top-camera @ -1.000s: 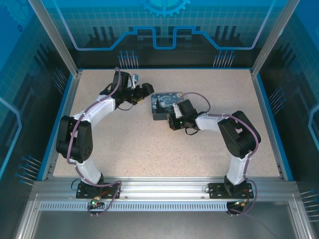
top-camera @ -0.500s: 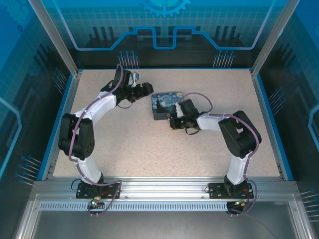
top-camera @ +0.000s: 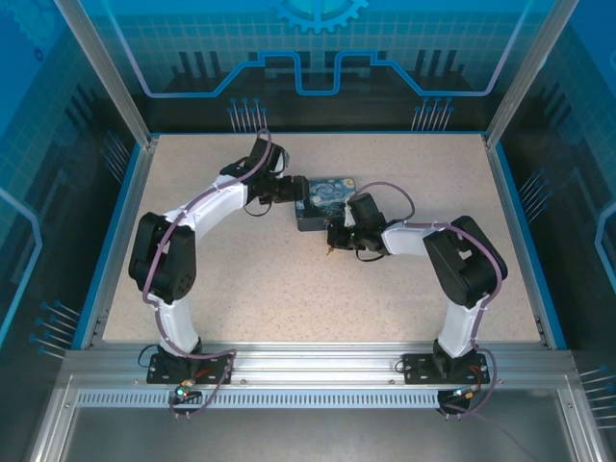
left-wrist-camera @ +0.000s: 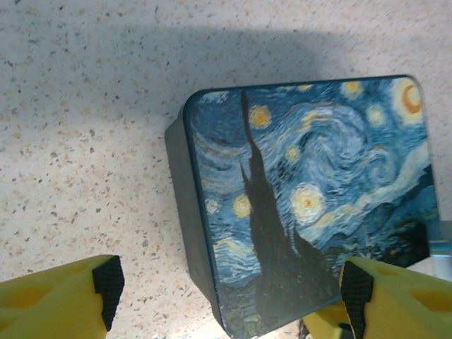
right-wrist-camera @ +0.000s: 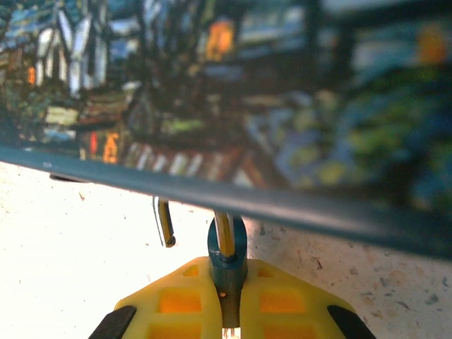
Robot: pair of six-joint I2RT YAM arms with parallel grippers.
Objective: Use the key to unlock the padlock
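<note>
The right end effector (right-wrist-camera: 226, 275) is pinched shut on the tiny dark padlock, seen edge-on between its yellow fingers. Just beyond the fingertips sits the top of the padlock (right-wrist-camera: 226, 247). Its silvery shackle runs up under the near rim of the dark-blue Starry Night printed box (left-wrist-camera: 304, 191). The left end effector (left-wrist-camera: 229, 289) hangs wide open and holds nothing, over the box's left part on the speckled surface (left-wrist-camera: 85, 141).

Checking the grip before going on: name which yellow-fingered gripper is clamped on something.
The right gripper, shut on a small teal-and-metal piece at the edge of the dark-blue Starry Night box; the left gripper stands wide open over that box.
</note>
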